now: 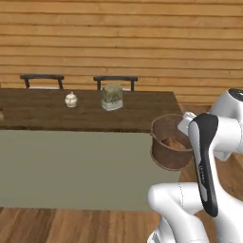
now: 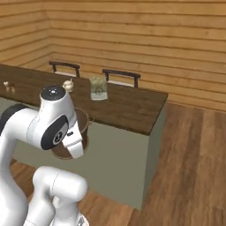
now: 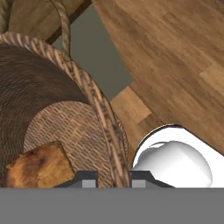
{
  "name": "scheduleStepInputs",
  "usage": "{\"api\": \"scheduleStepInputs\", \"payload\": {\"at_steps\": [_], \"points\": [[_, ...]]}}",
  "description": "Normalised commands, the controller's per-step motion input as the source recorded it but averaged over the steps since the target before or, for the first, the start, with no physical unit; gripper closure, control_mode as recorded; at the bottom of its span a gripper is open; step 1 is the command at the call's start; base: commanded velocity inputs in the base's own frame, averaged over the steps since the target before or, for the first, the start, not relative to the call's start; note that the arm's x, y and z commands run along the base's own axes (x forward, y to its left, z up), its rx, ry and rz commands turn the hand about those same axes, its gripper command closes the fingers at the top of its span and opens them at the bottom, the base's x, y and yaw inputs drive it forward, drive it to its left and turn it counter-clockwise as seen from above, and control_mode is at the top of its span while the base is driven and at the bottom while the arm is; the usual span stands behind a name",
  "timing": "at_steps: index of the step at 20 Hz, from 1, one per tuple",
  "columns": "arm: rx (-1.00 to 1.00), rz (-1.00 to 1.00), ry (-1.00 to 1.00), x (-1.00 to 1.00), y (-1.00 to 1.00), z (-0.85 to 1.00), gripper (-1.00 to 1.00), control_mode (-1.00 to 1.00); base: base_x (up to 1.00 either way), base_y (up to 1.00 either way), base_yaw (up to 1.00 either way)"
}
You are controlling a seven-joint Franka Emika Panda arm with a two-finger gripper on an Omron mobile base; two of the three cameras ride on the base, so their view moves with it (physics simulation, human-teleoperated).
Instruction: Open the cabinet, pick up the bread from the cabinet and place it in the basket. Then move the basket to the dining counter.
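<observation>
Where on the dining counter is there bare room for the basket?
The dining counter is bare from the greenish block to its right end, nearest the held basket. There is a narrower gap between the teapot and the block.

White teapot [image 1: 71, 99] sits on the bench left of a greenish-tan patterned block [image 1: 112, 97], the two apart. Two dark chairs [image 1: 115, 81] stand behind, against the plank wall [image 1: 123, 42]. Wood plank floor [image 2: 194, 163] to the right.
</observation>
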Motion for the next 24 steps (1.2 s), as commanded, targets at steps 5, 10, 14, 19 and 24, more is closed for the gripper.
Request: {"api": "scheduleStepInputs", "payload": {"at_steps": [5,10,14,19,24], "points": [[0.0,0.0,0.0,0.0,0.0,0.0,1.0,1.0,0.6,0.59,-0.4],[0.0,0.0,0.0,0.0,0.0,0.0,1.0,1.0,0.69,0.09,-0.14],[0.0,0.0,0.0,0.0,0.0,0.0,1.0,1.0,0.54,-0.36,0.03],[0.0,0.0,0.0,0.0,0.0,0.0,1.0,1.0,0.4,-0.35,0.04],[0.0,0.0,0.0,0.0,0.0,0.0,1.0,1.0,0.25,-0.46,0.02]]}}
